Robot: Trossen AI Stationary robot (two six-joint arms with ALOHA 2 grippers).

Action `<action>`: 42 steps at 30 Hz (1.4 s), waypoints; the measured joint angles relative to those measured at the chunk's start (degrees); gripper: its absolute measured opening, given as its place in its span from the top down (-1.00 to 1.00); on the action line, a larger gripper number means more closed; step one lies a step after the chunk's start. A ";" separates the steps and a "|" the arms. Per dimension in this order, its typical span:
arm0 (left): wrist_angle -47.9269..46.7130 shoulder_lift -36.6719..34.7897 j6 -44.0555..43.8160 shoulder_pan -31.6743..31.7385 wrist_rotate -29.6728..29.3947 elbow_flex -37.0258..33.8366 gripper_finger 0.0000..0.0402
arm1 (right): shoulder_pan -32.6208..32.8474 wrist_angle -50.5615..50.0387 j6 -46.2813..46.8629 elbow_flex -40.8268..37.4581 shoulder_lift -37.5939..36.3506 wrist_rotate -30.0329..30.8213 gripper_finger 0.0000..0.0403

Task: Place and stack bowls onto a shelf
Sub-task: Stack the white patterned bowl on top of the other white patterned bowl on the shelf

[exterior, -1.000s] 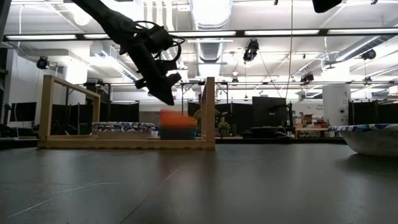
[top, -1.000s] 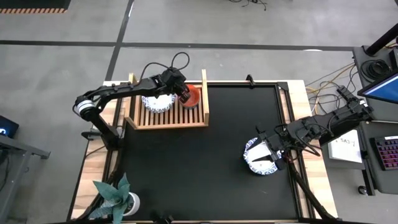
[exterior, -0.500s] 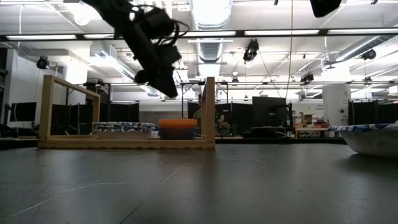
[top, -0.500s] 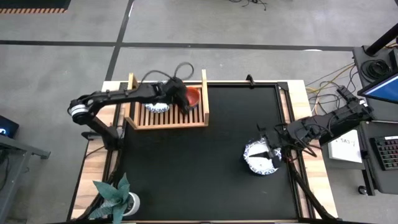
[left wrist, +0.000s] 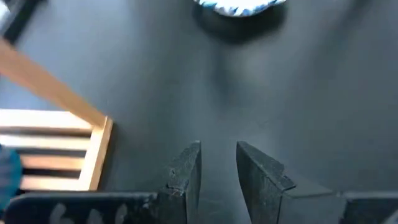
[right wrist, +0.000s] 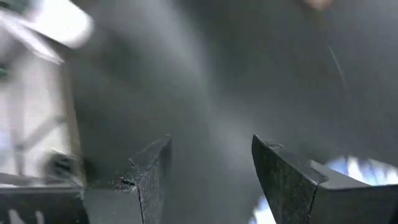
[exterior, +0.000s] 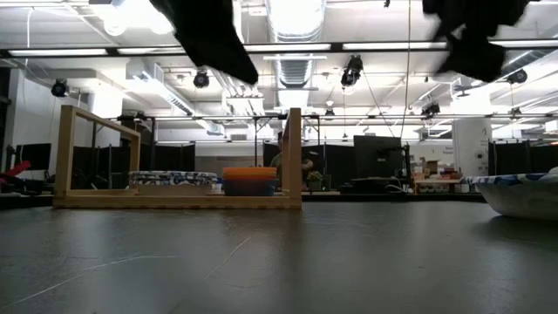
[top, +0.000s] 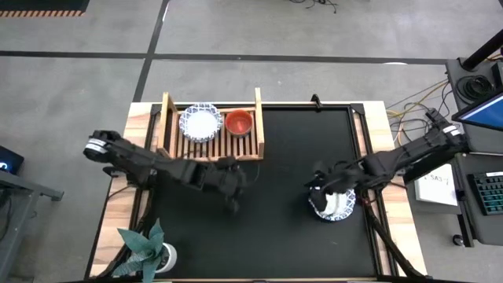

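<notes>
The wooden shelf (top: 212, 149) stands at the mat's far left. In it sit a white bowl with a blue patterned rim (top: 200, 123) and a red bowl (top: 238, 122). In the low view the red bowl (exterior: 250, 174) tops a short coloured stack. Another white, blue-rimmed bowl (top: 336, 206) rests on the mat at the right. My left gripper (top: 234, 196) is open and empty above the mat's middle, near side of the shelf. My right gripper (top: 317, 185) is open and empty, just above that bowl's left far rim.
A potted plant (top: 145, 248) stands at the table's near left corner. The black mat (top: 275, 228) lies bare between the two grippers and toward the near edge. Cables and a desk with a keyboard (top: 489, 192) lie beyond the table's right edge.
My left gripper has left the red bowl in the shelf and swung out toward the table's near edge, over the mat. My right gripper has gone toward the table's left across the white bowl, which stays on the mat.
</notes>
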 joint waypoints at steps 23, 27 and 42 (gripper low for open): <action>1.82 0.00 0.02 -7.54 -14.74 0.02 0.58 | 3.89 -37.94 13.41 22.50 42.74 -12.36 0.05; 2.59 0.00 0.23 -7.54 -14.79 0.02 0.58 | 3.87 -37.77 12.15 22.10 44.59 -11.79 0.33; 12.39 0.02 4.64 -7.54 -14.80 0.02 0.58 | 4.00 -24.58 -8.03 24.01 29.40 -9.68 0.95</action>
